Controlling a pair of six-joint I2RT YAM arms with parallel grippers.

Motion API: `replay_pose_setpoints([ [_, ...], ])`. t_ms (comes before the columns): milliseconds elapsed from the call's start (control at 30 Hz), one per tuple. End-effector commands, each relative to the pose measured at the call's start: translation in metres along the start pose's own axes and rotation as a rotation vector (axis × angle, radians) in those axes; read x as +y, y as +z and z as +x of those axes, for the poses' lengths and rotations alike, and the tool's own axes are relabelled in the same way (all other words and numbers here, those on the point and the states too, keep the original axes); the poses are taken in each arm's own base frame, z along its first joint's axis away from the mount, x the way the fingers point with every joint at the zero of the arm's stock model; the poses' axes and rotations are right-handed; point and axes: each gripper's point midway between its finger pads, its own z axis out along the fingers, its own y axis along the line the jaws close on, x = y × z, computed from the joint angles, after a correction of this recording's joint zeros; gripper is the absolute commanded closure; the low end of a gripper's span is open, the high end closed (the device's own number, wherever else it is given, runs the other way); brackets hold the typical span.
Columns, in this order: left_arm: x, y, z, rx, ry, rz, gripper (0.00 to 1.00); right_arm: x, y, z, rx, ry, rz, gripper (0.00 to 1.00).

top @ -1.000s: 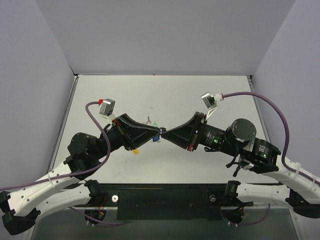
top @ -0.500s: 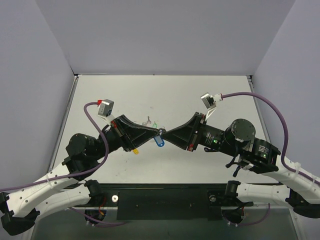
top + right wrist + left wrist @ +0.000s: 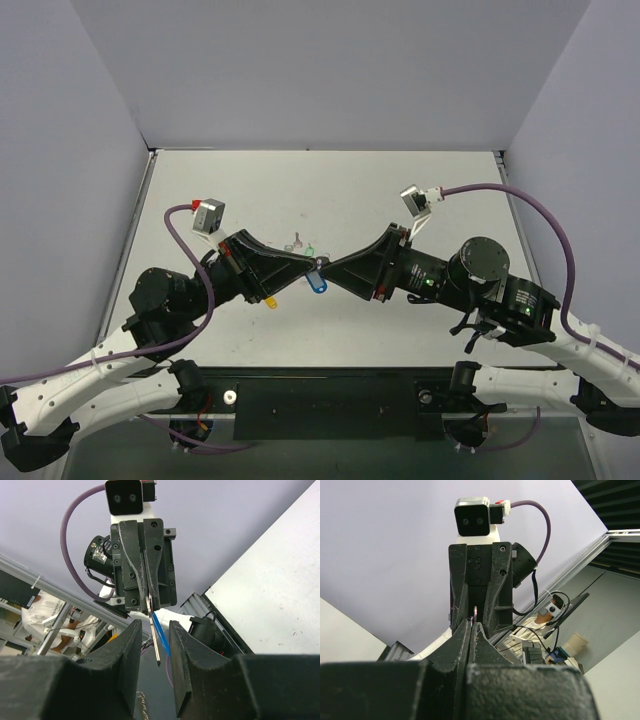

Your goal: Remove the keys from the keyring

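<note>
You are in a robotics lab, at a purpose-built test cell rather than a home or a shop. The white table (image 3: 400, 200) is boxed in on its left, right and far sides by plain pale lavender panels (image 3: 300, 70). A left arm (image 3: 190, 290) and a right arm (image 3: 480, 275), both white with black joints, rise from a black mounting plate (image 3: 330, 405) at the near edge, each trailing a purple cable (image 3: 490, 186) to a small wrist camera (image 3: 208, 216). Beyond the enclosure, your wrist views catch aluminium framing (image 3: 55, 591) and a person (image 3: 549, 611) at a cluttered desk with a keyboard (image 3: 532, 655) and a pale cup (image 3: 576, 642)
</note>
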Motion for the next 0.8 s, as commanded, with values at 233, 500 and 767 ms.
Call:
replay_pose_setpoints([
  [233, -0.0178, -0.0011, -0.0075, -0.018, 0.013, 0.053, 1.00, 0.0189, 0.0046, -0.0172, -0.047, -0.012, -0.053, 0.81],
  [500, -0.0160, -0.0022, -0.0062, -0.013, 0.011, 0.043, 1.00, 0.0196, 0.0027, -0.0192, -0.055, -0.017, -0.054, 0.88],
  [767, -0.0152, -0.0022, -0.0059, -0.010, 0.012, 0.037, 1.00, 0.0226, 0.0006, -0.0224, -0.064, -0.020, -0.061, 0.84],
])
